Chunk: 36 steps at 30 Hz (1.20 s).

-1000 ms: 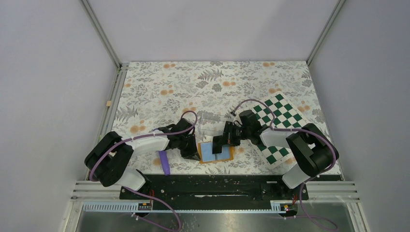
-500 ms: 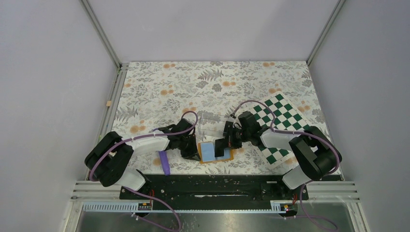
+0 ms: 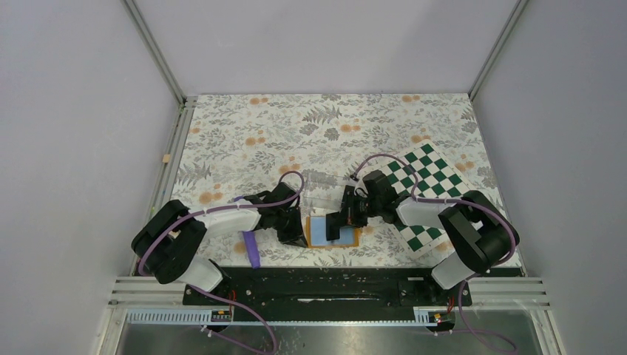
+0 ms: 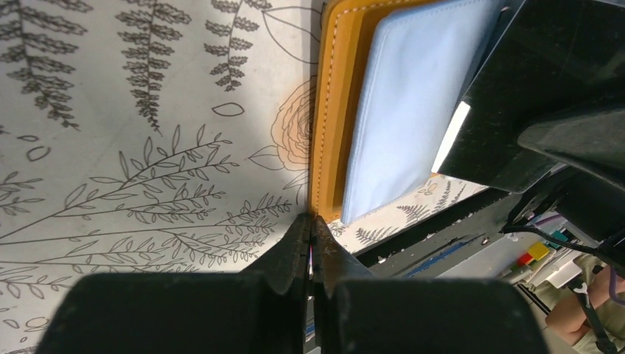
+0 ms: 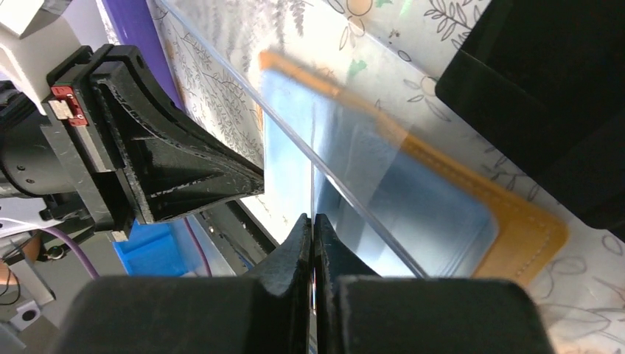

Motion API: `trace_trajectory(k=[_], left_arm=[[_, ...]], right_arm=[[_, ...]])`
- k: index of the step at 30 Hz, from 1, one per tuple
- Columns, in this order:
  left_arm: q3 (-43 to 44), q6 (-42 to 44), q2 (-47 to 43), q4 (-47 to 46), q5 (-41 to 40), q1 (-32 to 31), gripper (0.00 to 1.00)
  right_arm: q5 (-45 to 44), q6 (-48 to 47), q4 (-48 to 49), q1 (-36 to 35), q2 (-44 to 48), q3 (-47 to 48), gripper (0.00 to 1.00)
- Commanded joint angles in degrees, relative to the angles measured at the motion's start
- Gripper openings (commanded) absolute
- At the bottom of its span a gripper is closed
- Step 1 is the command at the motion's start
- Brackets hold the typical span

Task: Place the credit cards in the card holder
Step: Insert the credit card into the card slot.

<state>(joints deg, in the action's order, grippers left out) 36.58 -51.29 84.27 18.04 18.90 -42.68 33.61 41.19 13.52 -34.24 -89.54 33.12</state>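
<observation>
My right gripper [image 5: 312,230] is pinched fully together on a thin, glossy sheet that runs out from its tips toward the upper left of the right wrist view. I take it for a black card [image 4: 479,136], seen so nearly edge-on that it mirrors the blue and orange beneath. In the left wrist view the card shows at the upper right as a dark tilted slab with a bright edge, hanging over the blue lining [image 4: 398,96] of the wallet [image 3: 353,238]. The wallet lies open and flat on the flowered table [image 3: 244,133], in the lower middle of the top view, between my two wrists.

My left gripper [image 4: 311,234] is closed as well, with nothing visible between its fingers. Its tips sit against the wallet's orange rim, low in the middle of the left wrist frame, apparently pinning it down. Whether they nip any of the rim I cannot tell.

The card should be light, stiff and slick. It will not bend into a pocket, and it could swivel or slide in a narrow pinch, so a hold on one short end, leaving most of its length free, suits it. The wallet looks soft and light and would likely skate or fold if pushed, so it wants holding at the rim, away from the pocket mouth. Where that mouth lies I cannot make out.
</observation>
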Motion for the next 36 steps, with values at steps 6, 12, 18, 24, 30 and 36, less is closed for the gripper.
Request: trace_trajectory(k=[6,12,18,24,30,36], left_arm=[[1.0,-0.4,1.3,-2.3,-0.3,-0.8,0.0],[0.7,-1.0,1.7,-3.3,-0.1,-1.2,0.0],[0.8,-1.0,1.8,-3.4,-0.1,-1.2,0.0],[0.9,-0.9,2.0,-3.0,-0.1,-1.3,0.0],[1.6,-0.4,2.9,-1.7,-0.4,-1.3,0.0],[2.0,-0.1,3.7,-1.5,-0.3,-1.3,0.0]], right_arm=[[0.1,5.0,1.5,-0.5,-3.5,-1.1,0.0],[-3.5,4.4,-7.0,-0.7,-2.7,-0.6,0.0],[-7.0,4.4,-10.8,-0.7,-1.8,-0.5,0.0],[-9.3,2.9,-11.8,-0.6,-1.8,2.0,0.0],[-11.1,0.9,-12.1,-0.7,-0.7,3.1,0.0],[-12.8,-0.8,-12.2,-0.6,1.9,2.6,0.0]])
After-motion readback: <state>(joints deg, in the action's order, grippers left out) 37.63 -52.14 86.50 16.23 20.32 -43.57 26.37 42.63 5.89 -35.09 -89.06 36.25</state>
